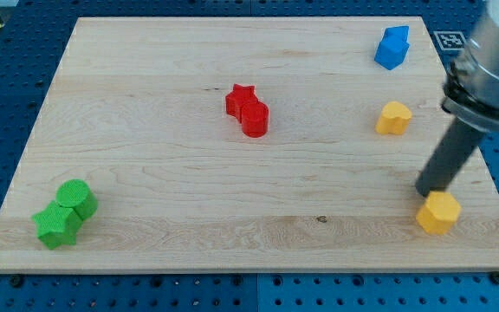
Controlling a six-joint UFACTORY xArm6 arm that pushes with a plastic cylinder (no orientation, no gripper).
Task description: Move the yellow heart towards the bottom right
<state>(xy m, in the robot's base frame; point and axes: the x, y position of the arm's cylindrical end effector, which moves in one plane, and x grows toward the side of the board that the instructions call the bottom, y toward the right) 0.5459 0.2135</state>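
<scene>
A yellow block point(394, 117) with rounded lobes, which looks like the heart, lies near the board's right edge, below the blue block. A second, angular yellow block point(438, 212), hexagon-like, lies at the bottom right of the board. My tip point(424, 192) stands at the upper left edge of this angular yellow block, touching or almost touching it. The tip is well below and a little right of the rounded yellow block. The dark rod slants up to the right towards the arm point(492, 61).
A blue block point(392, 47) lies at the top right. A red star point(240, 98) and a red rounded block point(255, 118) touch near the middle. Two green blocks point(76, 198) point(56, 225) touch at the bottom left. The wooden board's right edge point(492, 186) is close to the tip.
</scene>
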